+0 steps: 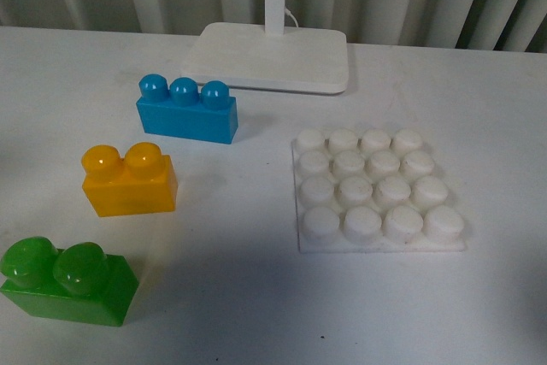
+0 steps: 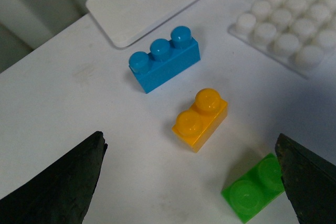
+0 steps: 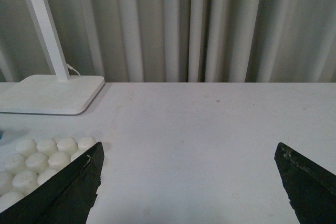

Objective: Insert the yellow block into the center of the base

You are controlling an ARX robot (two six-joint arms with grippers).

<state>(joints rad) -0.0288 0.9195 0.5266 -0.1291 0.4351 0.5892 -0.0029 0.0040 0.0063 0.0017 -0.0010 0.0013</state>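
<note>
The yellow block (image 1: pixel 130 180) stands upright on the white table at the left, two studs up. It also shows in the left wrist view (image 2: pixel 200 119), ahead of my left gripper (image 2: pixel 191 182), which is open, empty and above the table. The white studded base (image 1: pixel 376 194) lies flat at the right of centre, nothing on it. It shows partly in the left wrist view (image 2: pixel 286 22) and at the edge of the right wrist view (image 3: pixel 39 163). My right gripper (image 3: pixel 189 187) is open and empty over bare table beside the base. Neither gripper shows in the front view.
A blue three-stud brick (image 1: pixel 187 112) stands behind the yellow block. A green two-stud brick (image 1: pixel 68 284) stands at the front left and lies near one left finger (image 2: pixel 252 190). A white lamp stand (image 1: pixel 269 55) with a pole stands at the back, before a curtain.
</note>
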